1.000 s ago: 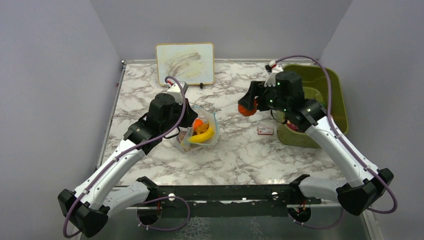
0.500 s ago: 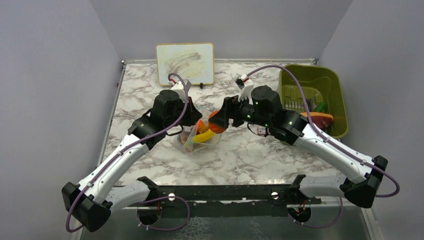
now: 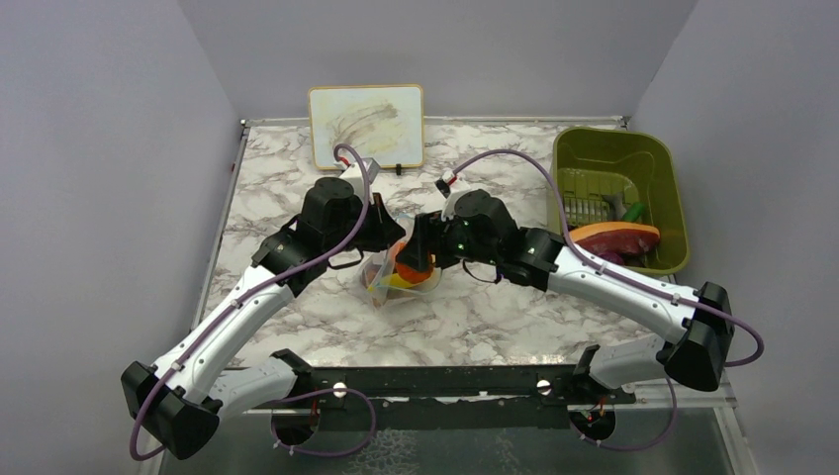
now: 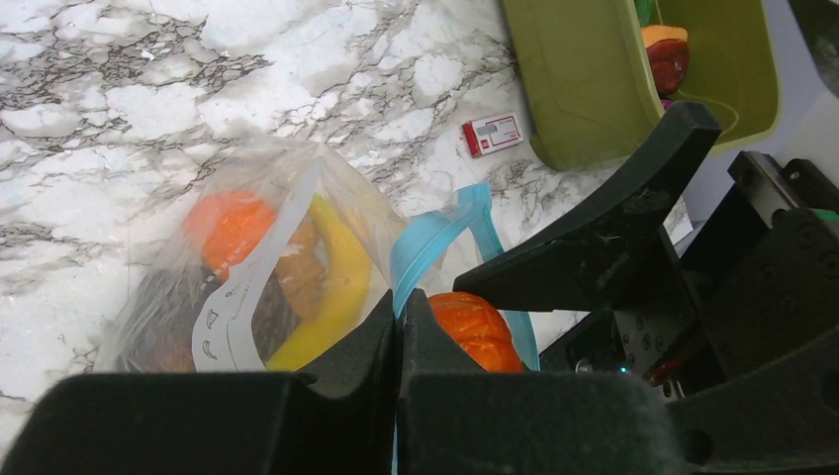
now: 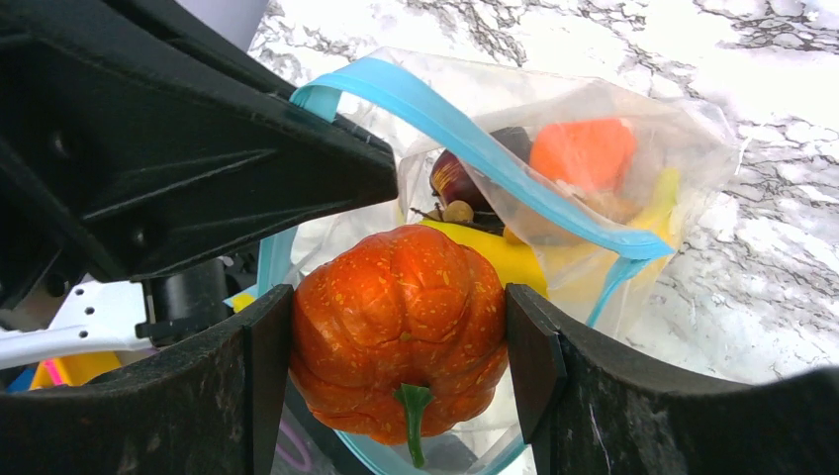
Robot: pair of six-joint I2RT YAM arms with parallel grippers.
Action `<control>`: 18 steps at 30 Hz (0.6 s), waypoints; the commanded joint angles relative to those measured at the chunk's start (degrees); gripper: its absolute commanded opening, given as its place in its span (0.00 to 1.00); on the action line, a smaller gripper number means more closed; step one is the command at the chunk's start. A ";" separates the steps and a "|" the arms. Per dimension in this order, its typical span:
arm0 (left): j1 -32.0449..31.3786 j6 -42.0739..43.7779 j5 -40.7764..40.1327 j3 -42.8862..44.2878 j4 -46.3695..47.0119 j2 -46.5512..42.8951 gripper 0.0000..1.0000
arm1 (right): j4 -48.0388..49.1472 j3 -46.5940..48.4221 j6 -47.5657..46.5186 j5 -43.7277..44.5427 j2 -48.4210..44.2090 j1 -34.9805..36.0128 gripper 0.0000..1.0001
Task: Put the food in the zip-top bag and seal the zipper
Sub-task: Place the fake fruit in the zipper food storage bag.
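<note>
The clear zip-top bag (image 3: 388,285) lies mid-table with its light-blue zipper (image 5: 465,139) held open. Inside it show a yellow banana (image 4: 336,287), an orange round piece (image 4: 230,223) and a dark purple piece (image 5: 453,176). My left gripper (image 4: 399,307) is shut on the bag's blue mouth strip (image 4: 427,247), holding it up. My right gripper (image 5: 399,341) grips an orange toy pumpkin (image 5: 399,332) with a green stem and holds it at the open mouth of the bag; the pumpkin also shows in the top view (image 3: 413,265) and in the left wrist view (image 4: 477,329).
An olive-green bin (image 3: 594,150) at the back right holds more toy food, among it a red-and-orange piece (image 3: 613,237) and a green piece (image 3: 635,211). A small red-and-white card (image 4: 494,134) lies beside the bin. A framed board (image 3: 366,125) stands at the back.
My right arm has swung left from the bin with the pumpkin, bringing it over to the bag's open mouth. My left gripper has kept hold of the bag's mouth strip.
</note>
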 commanded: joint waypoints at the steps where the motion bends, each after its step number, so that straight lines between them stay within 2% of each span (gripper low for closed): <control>1: -0.17 -1.74 1.20 1.99 0.58 -2.17 0.00 | 0.72 0.60 -0.25 3.13 0.69 0.63 0.53; 5: -0.17 -1.99 1.23 2.06 0.53 -2.87 0.00 | -0.63 0.86 -0.36 4.20 -0.33 0.57 0.60; 8: -0.17 -2.02 1.09 1.67 0.58 -3.54 0.00 | -1.08 0.91 -0.98 4.64 -1.65 0.61 0.68; 14: -0.17 -2.15 0.96 0.61 0.57 -4.93 0.00 | -5.00 3.65 -1.83 4.47 -3.39 0.62 0.69; 16: -0.17 -2.34 0.99 0.39 0.62 -5.28 0.00 | -5.48 4.17 -2.32 4.08 -4.11 0.66 0.79; 18: -0.17 -2.45 1.24 0.40 0.62 -5.59 0.00 | -5.82 4.22 -2.78 4.03 -4.59 0.59 0.81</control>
